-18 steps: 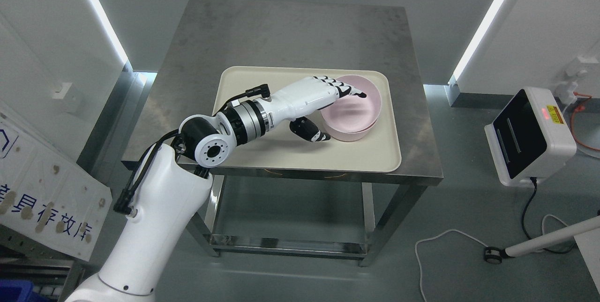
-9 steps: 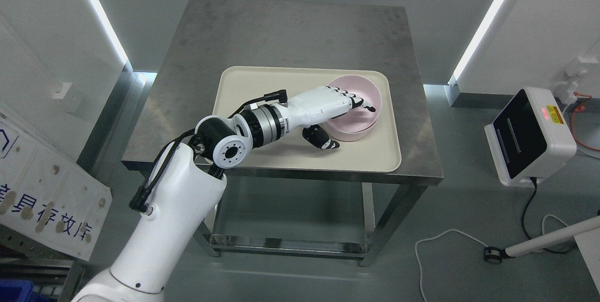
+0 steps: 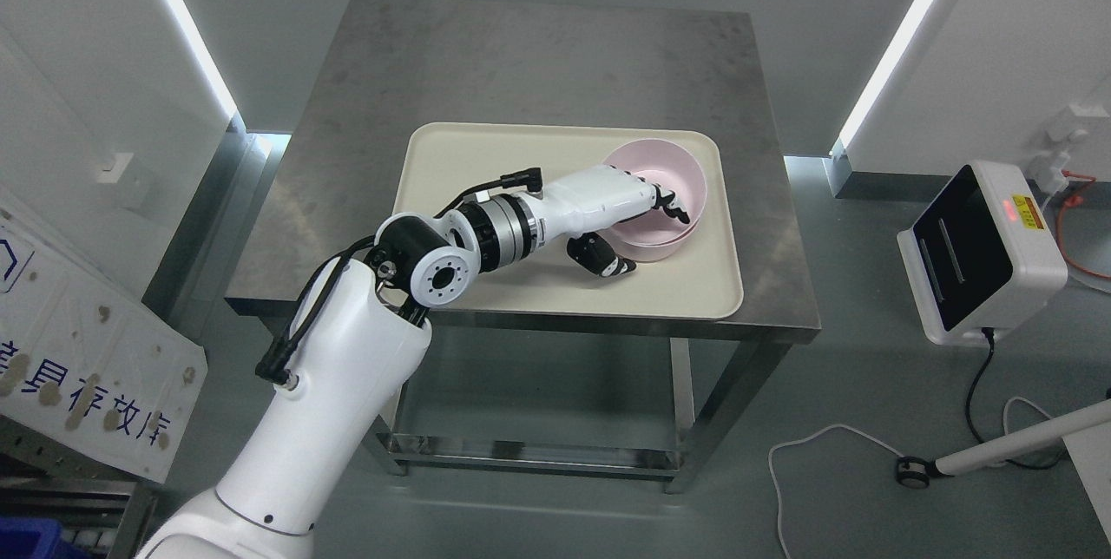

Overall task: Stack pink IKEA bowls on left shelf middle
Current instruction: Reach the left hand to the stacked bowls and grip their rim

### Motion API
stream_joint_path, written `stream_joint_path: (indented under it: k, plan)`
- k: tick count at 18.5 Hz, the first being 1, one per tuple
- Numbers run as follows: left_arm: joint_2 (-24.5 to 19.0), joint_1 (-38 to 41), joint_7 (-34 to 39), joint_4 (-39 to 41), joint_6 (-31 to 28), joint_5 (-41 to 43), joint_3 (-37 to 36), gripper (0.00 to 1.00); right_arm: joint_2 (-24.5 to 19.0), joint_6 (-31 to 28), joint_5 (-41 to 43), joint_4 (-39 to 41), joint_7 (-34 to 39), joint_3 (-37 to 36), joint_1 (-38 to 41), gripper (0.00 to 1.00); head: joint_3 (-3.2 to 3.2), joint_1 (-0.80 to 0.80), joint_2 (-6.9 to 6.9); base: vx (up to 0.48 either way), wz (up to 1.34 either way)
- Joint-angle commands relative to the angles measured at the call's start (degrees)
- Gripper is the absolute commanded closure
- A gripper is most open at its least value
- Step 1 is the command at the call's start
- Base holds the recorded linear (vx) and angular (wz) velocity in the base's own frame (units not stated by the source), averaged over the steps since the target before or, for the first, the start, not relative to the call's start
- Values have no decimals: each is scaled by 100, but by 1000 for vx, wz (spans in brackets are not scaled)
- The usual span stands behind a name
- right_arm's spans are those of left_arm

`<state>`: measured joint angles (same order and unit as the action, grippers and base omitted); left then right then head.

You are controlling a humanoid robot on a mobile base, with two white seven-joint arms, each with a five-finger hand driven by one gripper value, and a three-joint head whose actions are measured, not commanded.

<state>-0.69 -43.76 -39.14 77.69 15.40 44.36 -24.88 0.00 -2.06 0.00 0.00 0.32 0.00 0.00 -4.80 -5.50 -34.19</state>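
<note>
A pink bowl (image 3: 668, 173) sits at the right end of a cream tray (image 3: 486, 168) on a steel table (image 3: 538, 55). A second rim line low on its side suggests another bowl nested under it. My left hand (image 3: 647, 240) reaches in from the lower left and is closing around the bowl's near-left wall. Its fingers (image 3: 670, 205) curl over the rim into the bowl, and the thumb (image 3: 603, 259) is still open just outside. The bowl still rests on the tray. My right arm is out of the picture.
A white device with a black screen (image 3: 976, 251) stands on the floor at the right, with cables (image 3: 825, 446) trailing nearby. A printed board (image 3: 78, 368) leans at the lower left, above a blue crate corner (image 3: 30, 542). The tray's left half is bare.
My left arm has come down and slightly to the right. The fingers, stretched flat over the bowl before, have dropped inside and curled around its rim, with the thumb closing on the outer wall.
</note>
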Motion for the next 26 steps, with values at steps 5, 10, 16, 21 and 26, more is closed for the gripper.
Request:
stream_joint_path:
  k: [5,10,16,21,26]
  plan:
    - [-31,-36,12,-254,25,-6,124,55,100,12,0,193,4,-62,167,0,0,0,0,0,0]
    - [-31,-27,-14,-254,77,-41,230,68,100,3,0,193,4,-62,167,0,0,0,0,0,0]
    - [-31,-19,-128,-254,331,-120,422,87,100,3,0,193,4,-62,167,0,0,0,0,0,0]
    - [-31,-1,-375,-254,534,-304,818,100,100,12,0,193,4,-70,167,0,0,0,0,0,0]
    - [-31,-97,-322,-53,587,-647,1047,99,100,4,0,193,4,-62,167,0,0,0,0,0,0]
